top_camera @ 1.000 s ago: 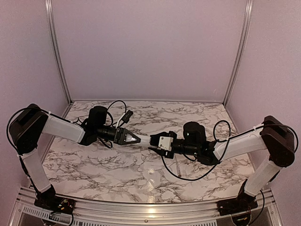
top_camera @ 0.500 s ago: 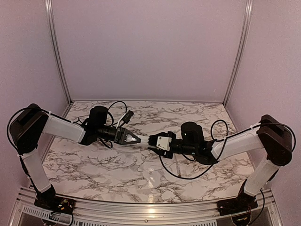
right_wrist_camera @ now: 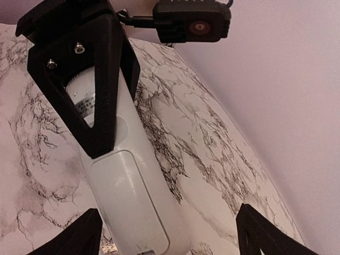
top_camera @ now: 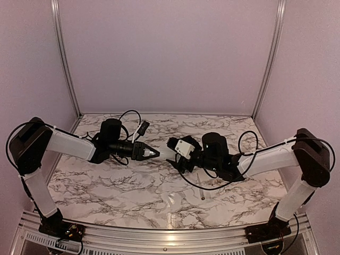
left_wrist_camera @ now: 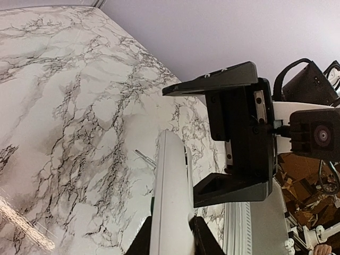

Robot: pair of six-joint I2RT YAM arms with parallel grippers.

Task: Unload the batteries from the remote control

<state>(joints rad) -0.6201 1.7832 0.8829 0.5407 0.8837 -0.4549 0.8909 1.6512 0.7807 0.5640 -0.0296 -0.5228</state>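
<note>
The remote control (left_wrist_camera: 172, 186) is a slim white bar, held at one end in my left gripper (left_wrist_camera: 171, 234) above the marble table. My left gripper (top_camera: 151, 154) is shut on it. The right wrist view shows the remote's back (right_wrist_camera: 133, 196) with its cover panel in place and the left fingers (right_wrist_camera: 101, 106) clamping the far end. My right gripper (top_camera: 172, 152) is wide open, its jaws standing either side of the remote's free end without touching it. The batteries are hidden.
A thin grey pen-like stick (top_camera: 201, 188) lies on the marble table (top_camera: 133, 186) below the right wrist; it also shows in the left wrist view (left_wrist_camera: 144, 158). Cables loop behind both arms. Walls close in at the back and sides.
My right gripper has opened wide, twisted and lifted slightly away from the remote's end. My left gripper still holds the remote in about the same place.
</note>
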